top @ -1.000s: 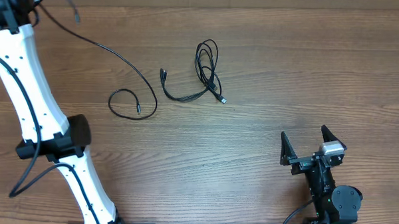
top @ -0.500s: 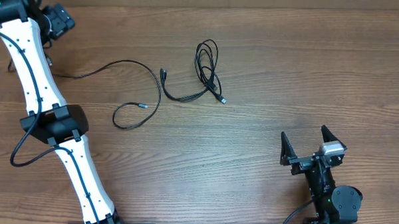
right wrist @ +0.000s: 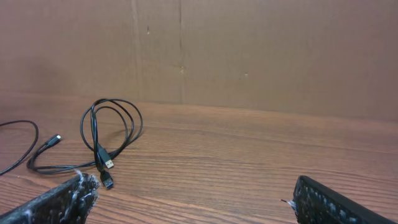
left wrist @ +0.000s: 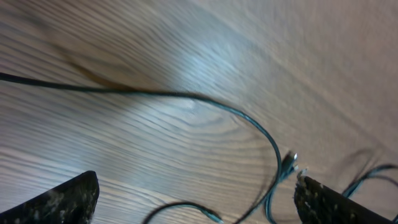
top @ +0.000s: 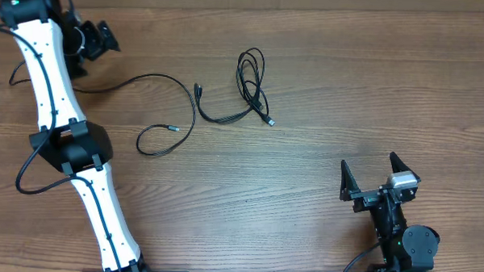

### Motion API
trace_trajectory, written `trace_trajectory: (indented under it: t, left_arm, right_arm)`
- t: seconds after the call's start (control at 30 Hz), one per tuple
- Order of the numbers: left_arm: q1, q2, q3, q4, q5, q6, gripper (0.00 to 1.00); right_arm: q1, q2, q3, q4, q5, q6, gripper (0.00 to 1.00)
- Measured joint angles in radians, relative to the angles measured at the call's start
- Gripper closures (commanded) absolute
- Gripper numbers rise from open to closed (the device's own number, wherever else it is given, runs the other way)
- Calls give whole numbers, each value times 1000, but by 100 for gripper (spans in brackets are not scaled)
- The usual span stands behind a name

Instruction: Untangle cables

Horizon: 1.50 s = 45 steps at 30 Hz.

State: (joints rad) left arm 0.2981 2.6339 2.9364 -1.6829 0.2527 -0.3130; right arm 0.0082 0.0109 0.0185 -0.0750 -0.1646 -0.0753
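Two lie on the table (top: 333,83): a loose cable (top: 184,102) just beside a coiled cable (top: 251,72). Spread and empty stand the left hand (top: 106,41) and right hand (top: 372,169). Best pinch the coil's plug (top: 270,121) and draw slowly outward.

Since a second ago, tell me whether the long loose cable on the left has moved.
Yes. The long cable moved: its left stretch swung toward the robot's side, while the coiled cable stayed put.
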Motion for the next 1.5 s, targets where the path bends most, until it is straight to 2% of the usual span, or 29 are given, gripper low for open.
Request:
trace_trajectory:
  t: [0.4,0.53,0.8,1.2,1.27,1.3,1.37,1.47,1.5]
  left_arm:
    - [-112,0,-289,191,28,-4,0]
    - [-134,0,-298,207,-22,-63,0]
    - [-176,0,-317,232,-184,-266,0]
    - [-209,0,-435,369,-217,-321,2]
    - [-212,0,-476,392,-220,-322,13]
    - [-212,0,-494,401,-220,-326,26]
    - [-213,-3,-509,406,-230,-328,43]
    - [-213,-3,-514,409,-249,-335,48]
    - [-212,-3,-514,409,-251,-336,77]
  right_arm:
    - [0,0,0,0,0,0,0]
    - [0,0,0,0,0,0,0]
    - [0,0,0,0,0,0,0]
    - [0,0,0,0,0,0,0]
    - [0,0,0,0,0,0,0]
    - [0,0,0,0,0,0,0]
    - [0,0,0,-1,0,0,0]
    - [0,0,0,0,-1,0,0]
    - [0,0,0,0,0,1,0]
